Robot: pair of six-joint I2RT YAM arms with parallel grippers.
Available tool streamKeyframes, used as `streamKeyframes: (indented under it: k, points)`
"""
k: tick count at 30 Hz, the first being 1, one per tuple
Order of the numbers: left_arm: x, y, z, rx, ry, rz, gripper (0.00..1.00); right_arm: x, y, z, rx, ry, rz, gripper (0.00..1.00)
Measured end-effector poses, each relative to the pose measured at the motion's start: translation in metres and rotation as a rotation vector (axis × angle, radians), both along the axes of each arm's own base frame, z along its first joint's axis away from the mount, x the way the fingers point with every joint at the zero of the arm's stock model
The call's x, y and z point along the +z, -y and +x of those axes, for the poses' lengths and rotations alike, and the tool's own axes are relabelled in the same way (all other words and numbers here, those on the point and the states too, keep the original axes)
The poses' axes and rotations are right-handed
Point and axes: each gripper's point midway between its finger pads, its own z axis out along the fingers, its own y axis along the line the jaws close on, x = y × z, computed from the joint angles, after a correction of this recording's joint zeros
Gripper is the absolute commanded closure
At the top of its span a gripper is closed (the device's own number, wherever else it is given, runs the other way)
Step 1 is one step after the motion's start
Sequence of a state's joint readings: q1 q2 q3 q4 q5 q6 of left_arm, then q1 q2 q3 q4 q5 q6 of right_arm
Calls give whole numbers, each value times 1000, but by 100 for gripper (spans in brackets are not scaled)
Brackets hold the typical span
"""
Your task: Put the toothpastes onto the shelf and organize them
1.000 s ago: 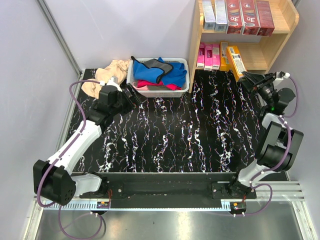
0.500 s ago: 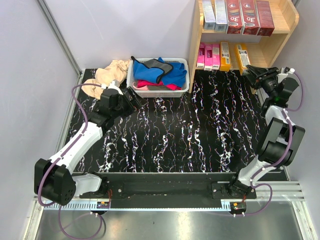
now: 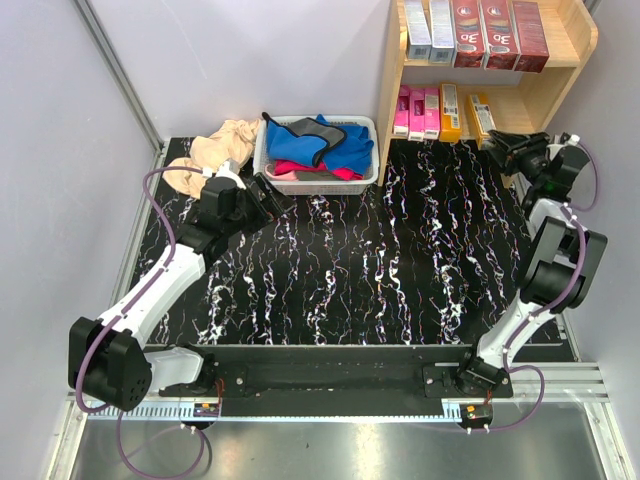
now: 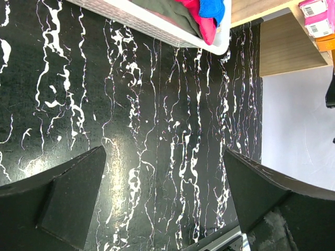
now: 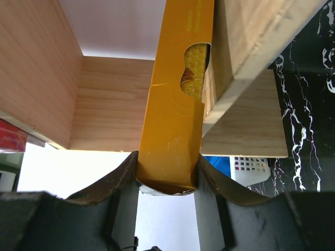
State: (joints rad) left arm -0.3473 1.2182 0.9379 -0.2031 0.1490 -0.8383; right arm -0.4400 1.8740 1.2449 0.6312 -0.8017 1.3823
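Placing step: right tool [image 5: 167,161] is clamping the near end of the orange-yellow toothpaste box [image 5: 175,104], which is sitting straight ahead in the lower tier of the shelf [image 5: 110,99]; left tool [image 4: 165,157] is idling with jaws apart, and the next move is probably calling for release and a straight retreat.

Bright even light, soft glare on the black table [image 4: 118,157], wrist-view foreground perhaps slightly blurred

two silver-grey boxes [image 3: 430,30], three dark red boxes [image 3: 498,35], three pink boxes [image 3: 417,112], two orange-yellow boxes [image 3: 450,112], one shelf [image 3: 565,40], one basket [image 3: 320,186].
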Motion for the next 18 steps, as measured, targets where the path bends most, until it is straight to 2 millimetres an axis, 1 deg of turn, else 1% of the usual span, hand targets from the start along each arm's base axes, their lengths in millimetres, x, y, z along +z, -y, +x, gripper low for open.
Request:
streamKeyframes:
  k: [4,10,15,18]
  points:
    - [1,0,0,-1,8,-4,1,0,-8,10,22,1,-21,62]
    - [-4,0,-2,-2,2,-3,1,-7,-17,28,47,1,-34,59]
    - [-4,0,-2,-4,1,-4,1,-15,-25,40,63,-6,-39,53]
    - [-4,0,-2,-4,0,-4,1,-23,-30,49,76,-24,-38,49]
